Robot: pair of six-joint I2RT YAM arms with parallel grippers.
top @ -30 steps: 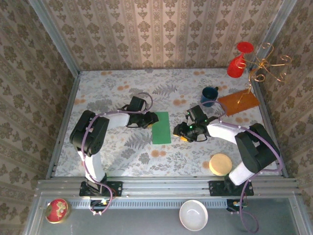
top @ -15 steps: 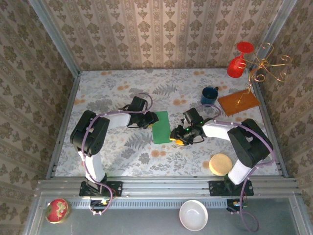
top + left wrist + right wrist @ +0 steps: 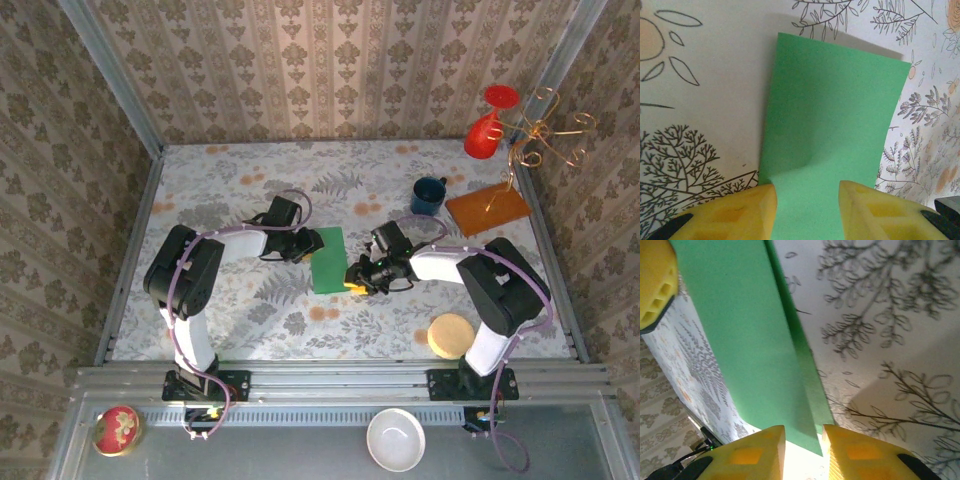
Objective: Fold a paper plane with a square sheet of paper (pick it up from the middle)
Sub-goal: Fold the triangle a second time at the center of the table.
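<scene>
Roughly mid-table, on the flowered tablecloth [image 3: 240, 190]: the green sheet of paper [image 3: 328, 262], folded to a tall narrow rectangle, plain and unmarked. From above, flanked by both arms — left gripper [image 3: 309, 244] at the upper part of its left edge, right gripper [image 3: 352, 282] at its lower right corner.

From the left wrist, left gripper [image 3: 807, 209] partly spread, neither wide nor narrow, with the near end of the sheet running up between the yellow pads. Right pad overlapping the paper's right side, left pad meeting its left edge. Slight buckle in the paper just ahead of the pads, far end slightly off the cloth. No telling whether pressed down or merely straddled.

From the right wrist, right gripper [image 3: 803, 450] drawn narrow, only a slim bright gap left — and the sheet's pointed near corner reaching into that gap. Two layers showing along the edge, the lower one a darker strip. Unclear whether actually nipped.

Well apart from the paper: blue mug [image 3: 430, 193] and orange-brown board [image 3: 487, 210] toward the far right, red glass [image 3: 483, 135] beside a wire stand [image 3: 545, 135] behind them, tan round disc [image 3: 450, 335] near the right arm's base, white bowl [image 3: 396, 440] and a red round object [image 3: 117, 430] on the near ledge.
</scene>
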